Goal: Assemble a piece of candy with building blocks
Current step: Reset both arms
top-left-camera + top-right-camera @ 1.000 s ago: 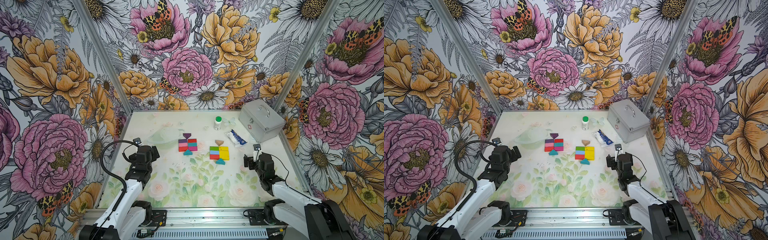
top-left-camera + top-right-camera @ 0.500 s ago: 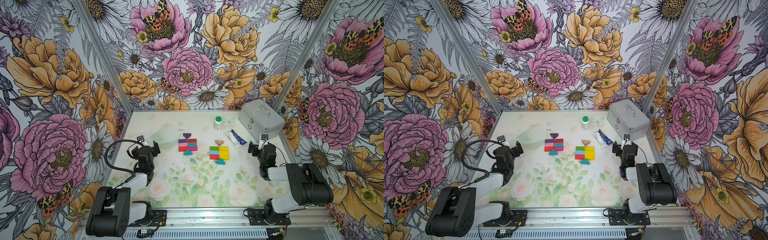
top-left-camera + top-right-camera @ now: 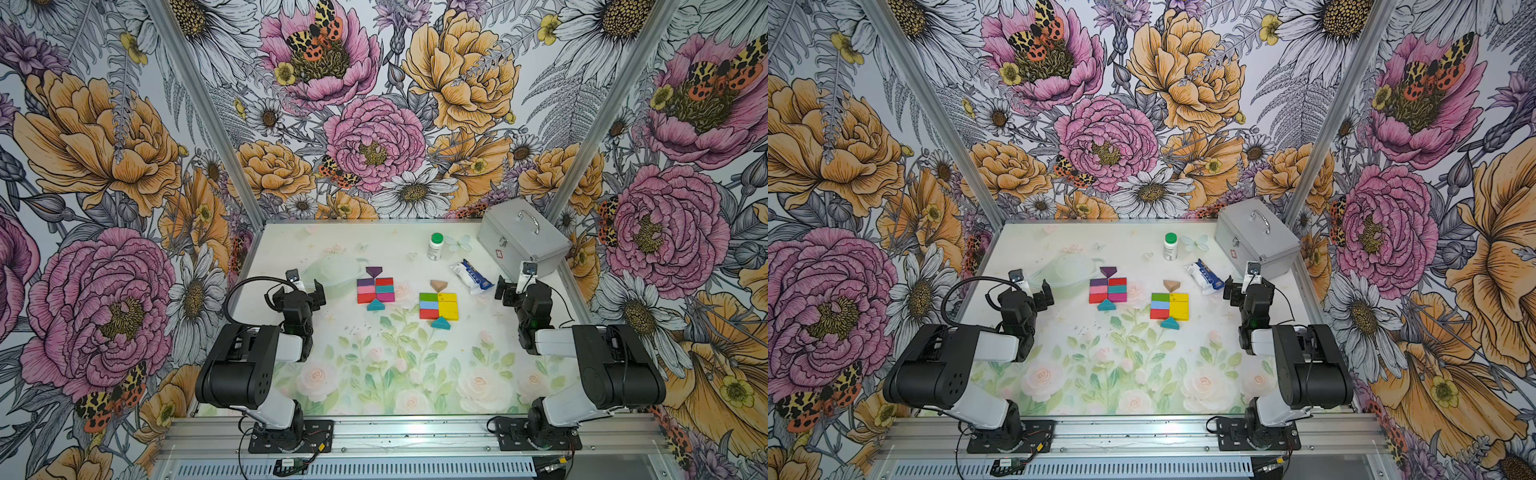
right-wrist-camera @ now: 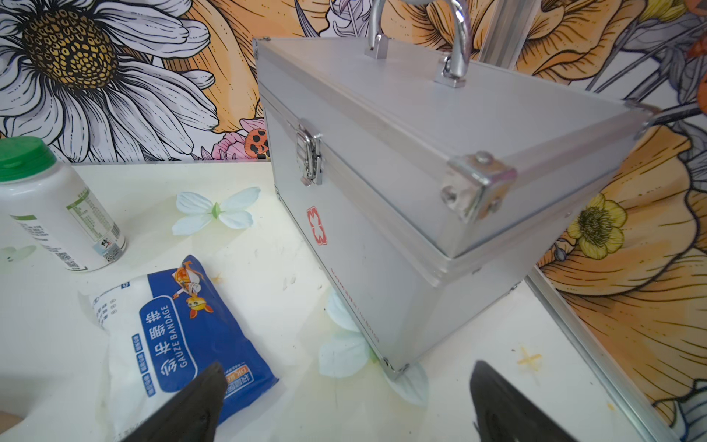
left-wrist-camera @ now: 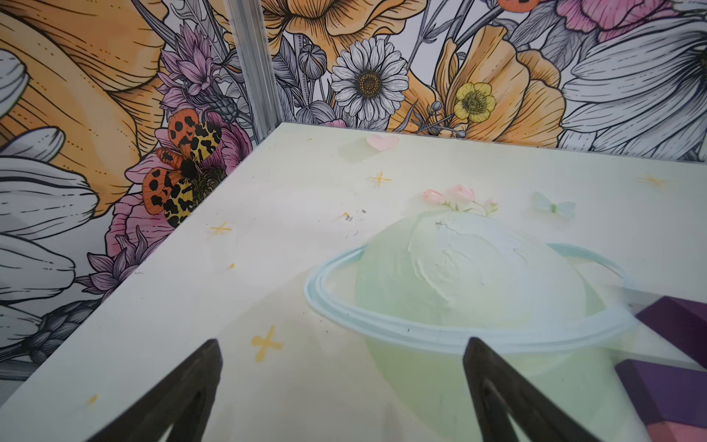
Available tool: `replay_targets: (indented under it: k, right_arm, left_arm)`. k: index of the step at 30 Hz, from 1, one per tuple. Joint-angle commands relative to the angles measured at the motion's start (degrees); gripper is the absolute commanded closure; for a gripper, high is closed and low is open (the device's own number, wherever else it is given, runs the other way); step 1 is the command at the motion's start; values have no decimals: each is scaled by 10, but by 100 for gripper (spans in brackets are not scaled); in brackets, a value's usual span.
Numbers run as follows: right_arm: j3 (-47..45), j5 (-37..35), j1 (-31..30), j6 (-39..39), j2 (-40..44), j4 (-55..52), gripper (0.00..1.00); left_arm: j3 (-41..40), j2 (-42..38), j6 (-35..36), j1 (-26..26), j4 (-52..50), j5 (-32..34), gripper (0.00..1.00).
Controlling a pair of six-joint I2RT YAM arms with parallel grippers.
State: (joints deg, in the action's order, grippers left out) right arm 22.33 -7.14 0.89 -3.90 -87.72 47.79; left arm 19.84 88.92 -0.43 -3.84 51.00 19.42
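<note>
Two candy-like figures of building blocks (image 3: 375, 289) lie flat at the middle of the floral-print table (image 3: 478, 353), between two folded robot arms. The figure nearer the left arm is a packed rectangle of purple, pink, red, teal and magenta pieces, with a purple triangle (image 3: 374, 271) at its far edge and a teal triangle (image 3: 375, 305) at its near edge. The second figure (image 3: 438, 306), just beside it toward the right arm, joins green, light blue, red and yellow pieces, capped by a tan triangle (image 3: 439, 285) and a second teal triangle (image 3: 440, 323). The left gripper (image 3: 298, 293) hovers beside the first figure, its fingers (image 5: 199, 382) spread wide and empty above a printed ringed planet, with purple blocks just at the edge of the wrist view. The right gripper (image 3: 515, 289) likewise stands fully open with nothing between its fingers (image 4: 199, 394). It is poised near a blue-and-white gauze bandage packet (image 4: 180, 329), a white bottle with a green cap (image 4: 57, 206) and a closed silver first-aid case (image 4: 401, 172) in the table's far right corner.
</note>
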Motion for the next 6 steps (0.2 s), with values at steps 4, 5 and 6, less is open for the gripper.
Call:
replay_targets:
  k: [4, 5, 6]
  right_arm:
    - [8, 9, 1, -9, 1, -3, 0]
    - [6, 8, 0, -9, 1, 1, 0]
    - [6, 9, 0, -8, 1, 2, 0]
  left_arm:
    - [7, -4, 14, -1, 44, -1, 1]
    - [6, -4, 15, -2, 48, 1, 1]
    - [5, -4, 15, -3, 48, 2, 1]
